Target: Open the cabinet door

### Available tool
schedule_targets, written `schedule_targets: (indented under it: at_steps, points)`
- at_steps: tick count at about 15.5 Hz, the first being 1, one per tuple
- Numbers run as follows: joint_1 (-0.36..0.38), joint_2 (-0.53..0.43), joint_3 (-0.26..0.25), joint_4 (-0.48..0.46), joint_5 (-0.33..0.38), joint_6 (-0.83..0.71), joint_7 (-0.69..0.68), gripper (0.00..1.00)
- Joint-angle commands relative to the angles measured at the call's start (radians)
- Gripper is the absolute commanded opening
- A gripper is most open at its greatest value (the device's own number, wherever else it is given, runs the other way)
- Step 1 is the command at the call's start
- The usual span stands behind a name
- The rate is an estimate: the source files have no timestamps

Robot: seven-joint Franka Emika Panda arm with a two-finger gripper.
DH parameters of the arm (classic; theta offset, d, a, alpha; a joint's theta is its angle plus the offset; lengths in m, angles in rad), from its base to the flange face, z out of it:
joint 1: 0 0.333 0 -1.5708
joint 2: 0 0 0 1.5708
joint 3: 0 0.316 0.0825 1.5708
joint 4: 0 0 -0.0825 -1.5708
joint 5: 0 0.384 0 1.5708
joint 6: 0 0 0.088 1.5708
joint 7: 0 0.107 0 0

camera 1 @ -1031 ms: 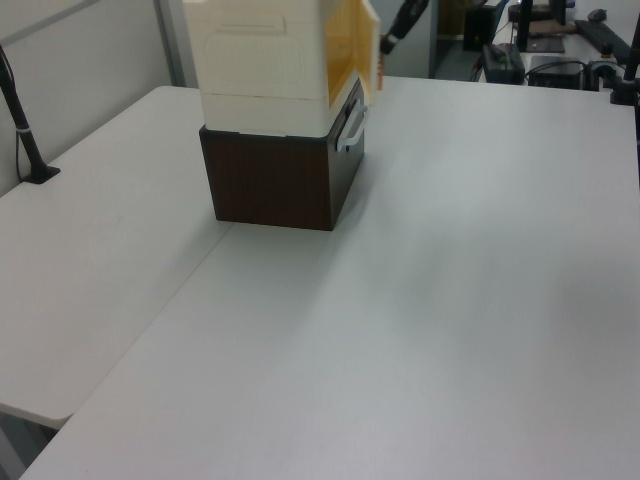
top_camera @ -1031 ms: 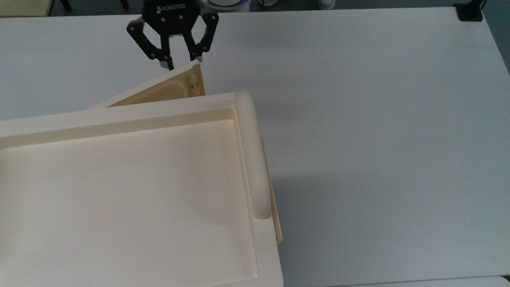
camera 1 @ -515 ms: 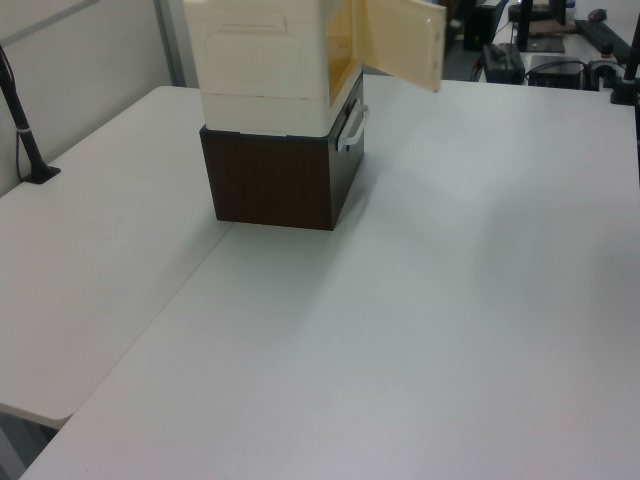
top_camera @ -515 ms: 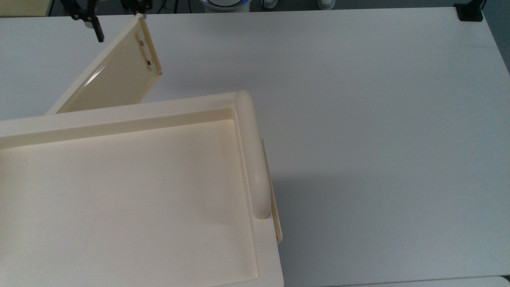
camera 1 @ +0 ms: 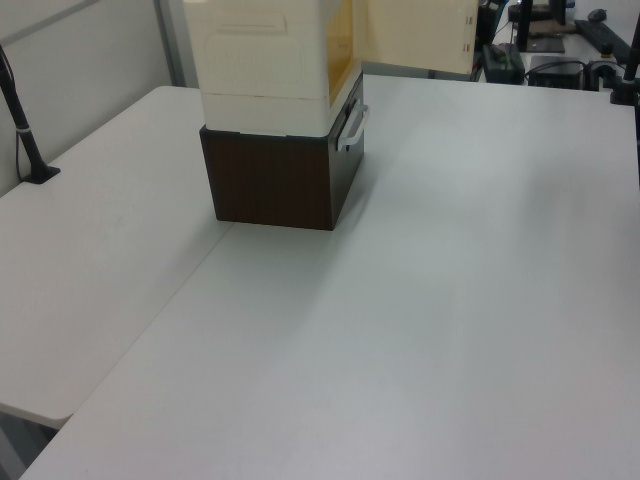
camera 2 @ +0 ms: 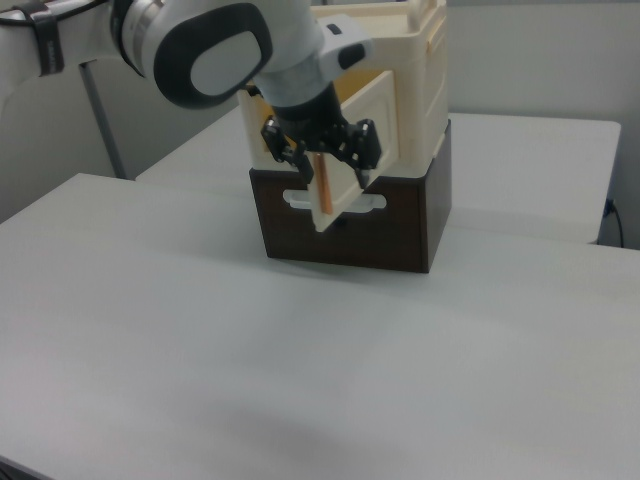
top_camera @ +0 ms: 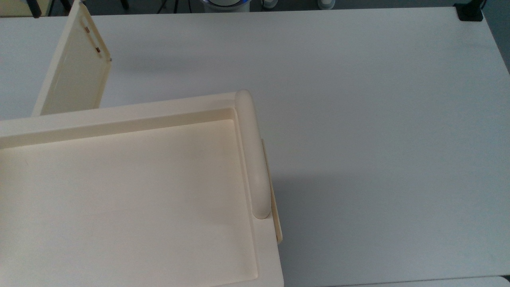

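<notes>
Presently, the cabinet door — swung wide from the cream cabinet — is seen edge-on, long axis upright, between the spread fingers of the gripper; contact cannot be told.

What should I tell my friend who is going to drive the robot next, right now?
Claw: open, its fingers either side of the cabinet door's free edge, not squeezing it.
Cabinet door: swung far out from the cream cabinet, which sits on a dark brown box on the white table.
Done: the door is open.
Left: probably only backing the claw away without bumping the door.
</notes>
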Motion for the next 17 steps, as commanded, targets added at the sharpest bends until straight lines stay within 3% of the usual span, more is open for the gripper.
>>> schedule_targets:
  at_steps: [1,4,9,17]
  points:
    - [0.005,-0.021,-0.054,0.013,-0.001,-0.035,-0.024,1.00]
    - [-0.004,-0.023,-0.078,0.052,-0.004,-0.152,-0.027,1.00]
    - [0.016,-0.064,-0.068,0.067,0.002,-0.298,0.073,1.00]
    - [0.250,-0.083,-0.068,0.063,-0.007,-0.381,0.419,1.00]
